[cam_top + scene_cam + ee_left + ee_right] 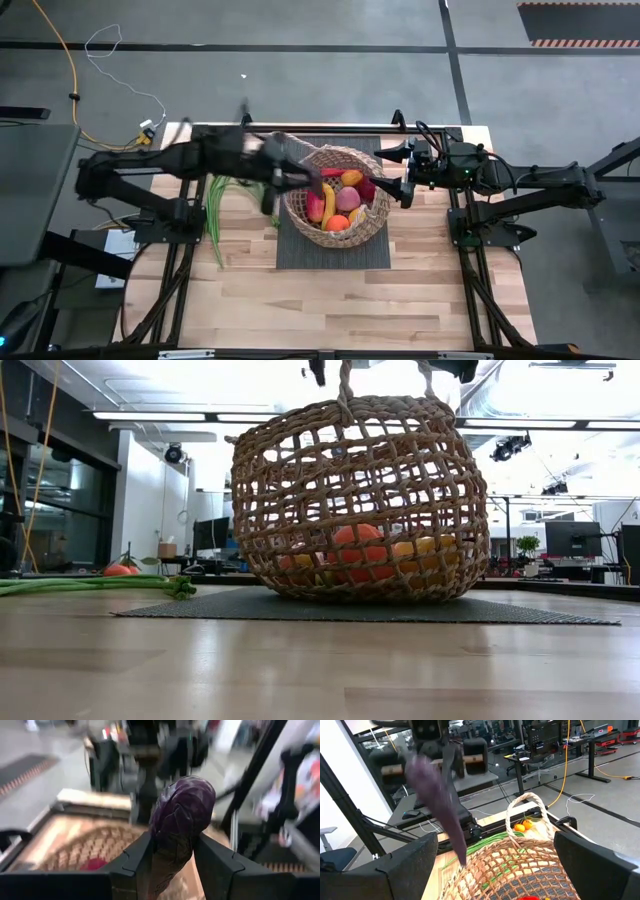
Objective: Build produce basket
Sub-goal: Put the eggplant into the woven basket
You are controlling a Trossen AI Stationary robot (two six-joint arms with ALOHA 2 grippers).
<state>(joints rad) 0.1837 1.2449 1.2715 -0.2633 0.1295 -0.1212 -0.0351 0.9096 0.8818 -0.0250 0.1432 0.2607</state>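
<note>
Centrally, one basket (338,197) sits on a dark mat (300,255), between both grippers, holding banana, orange, red and pink produce (338,200). Left gripper (172,860) clamps one eggplant (177,820) at its rim; right gripper (408,190) spread open beside it. Green beans (215,205) lie under the left arm.

- Round tan open-weave wicker basket (336,196), holding red, yellow, orange and pink fruit.
- Glossy purple eggplant (179,822) between dark fingers.
- Long green bean stalks (215,205) at the basket's 9 o'clock.
- Dark grey mat (330,250) on pale wood table (330,300).
</note>
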